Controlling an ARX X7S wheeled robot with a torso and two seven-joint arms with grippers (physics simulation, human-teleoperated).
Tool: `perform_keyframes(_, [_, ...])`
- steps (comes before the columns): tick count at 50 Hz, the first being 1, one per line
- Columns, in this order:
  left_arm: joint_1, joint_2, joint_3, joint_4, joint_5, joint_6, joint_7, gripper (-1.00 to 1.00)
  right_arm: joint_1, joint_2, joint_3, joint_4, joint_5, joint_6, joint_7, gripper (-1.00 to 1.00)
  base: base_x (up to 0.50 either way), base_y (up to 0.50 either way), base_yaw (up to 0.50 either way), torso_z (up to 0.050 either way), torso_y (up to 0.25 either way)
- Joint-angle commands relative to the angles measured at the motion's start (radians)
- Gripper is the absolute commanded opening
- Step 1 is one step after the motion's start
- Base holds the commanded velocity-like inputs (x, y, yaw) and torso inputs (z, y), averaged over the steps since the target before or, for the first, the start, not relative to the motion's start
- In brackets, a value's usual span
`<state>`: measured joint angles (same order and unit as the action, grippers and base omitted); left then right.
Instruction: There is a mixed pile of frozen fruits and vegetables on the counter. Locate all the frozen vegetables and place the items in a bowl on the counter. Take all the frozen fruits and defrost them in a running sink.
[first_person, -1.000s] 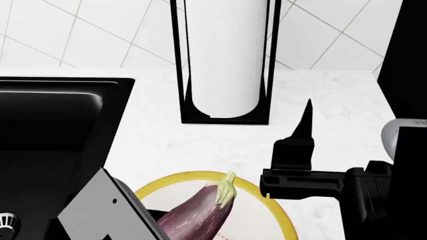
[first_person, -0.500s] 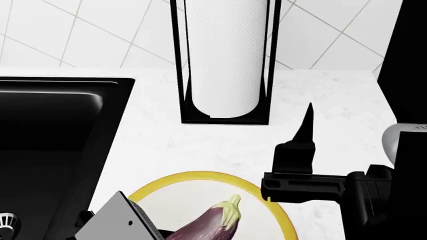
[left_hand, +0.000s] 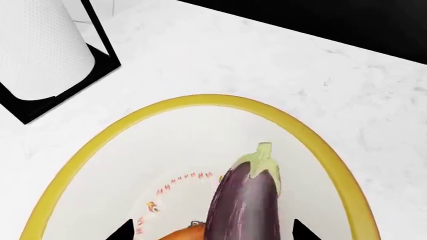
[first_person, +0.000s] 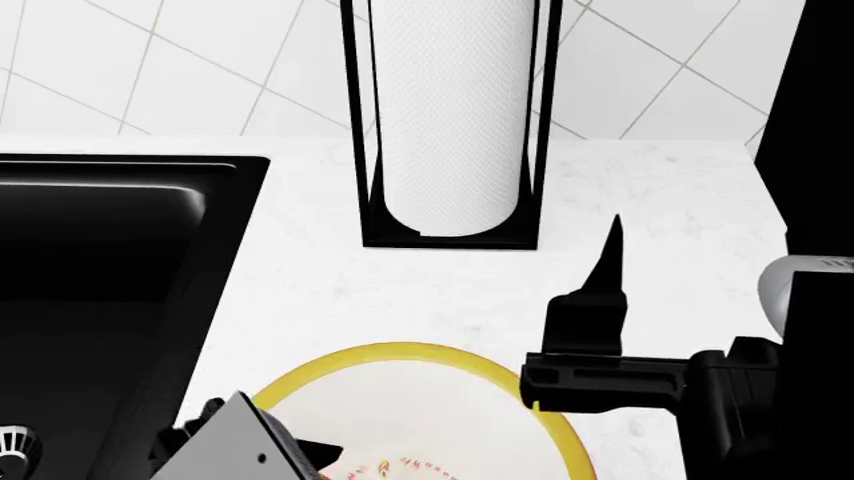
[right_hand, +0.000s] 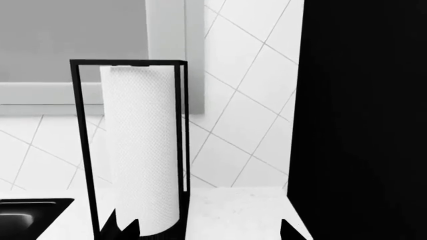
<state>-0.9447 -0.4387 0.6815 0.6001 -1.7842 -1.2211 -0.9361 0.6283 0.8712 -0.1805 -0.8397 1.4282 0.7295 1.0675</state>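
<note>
The left fingers (left_hand: 208, 232) are open around the eggplant (left_hand: 245, 204), which lies in the yellow-rimmed bowl (left_hand: 200, 101), something orange just beside it. The right fingers (first_person: 611, 262) hover past the bowl's rim above the desk (first_person: 667, 200); their state cannot be told. Beyond them stands the paper towel holder (first_person: 451, 120).

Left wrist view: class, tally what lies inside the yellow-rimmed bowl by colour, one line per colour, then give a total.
Purple: 1, the eggplant, between the left gripper fingertips.
Orange: 1, an orange item, only partly visible at the picture's edge, kind unclear.
Total: 2 in the bowl.
</note>
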Motion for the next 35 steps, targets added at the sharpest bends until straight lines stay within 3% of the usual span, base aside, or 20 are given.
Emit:
perform_keyframes(1, [-0.042, 0.001, 0.004, 0.01, -0.06, 0.024, -0.054, 1.0, -0.001, 0.002, -0.001, 0.002, 0.004, -0.002, -0.003, 1.0, 0.0, 0.0, 0.0, 0.0, 0.0])
perform_keyframes(15, [-0.123, -0.073, -0.059, 0.072, -0.195, 0.097, -0.148, 1.0, 0.001, 0.005, -0.005, -0.005, 0.011, -0.001, -0.009, 1.0, 0.0, 0.0, 0.0, 0.0, 0.0])
perform_keyframes(30, [-0.104, -0.215, -0.237, 0.083, -0.195, 0.21, -0.162, 1.0, 0.037, -0.022, -0.03, 0.003, 0.019, 0.005, -0.032, 1.0, 0.0, 0.0, 0.0, 0.0, 0.0])
perform_keyframes(35, [-0.08, -0.244, -0.289, 0.073, -0.124, 0.233, -0.155, 1.0, 0.043, -0.023, -0.036, 0.002, 0.023, 0.01, -0.03, 1.0, 0.0, 0.0, 0.0, 0.0, 0.0])
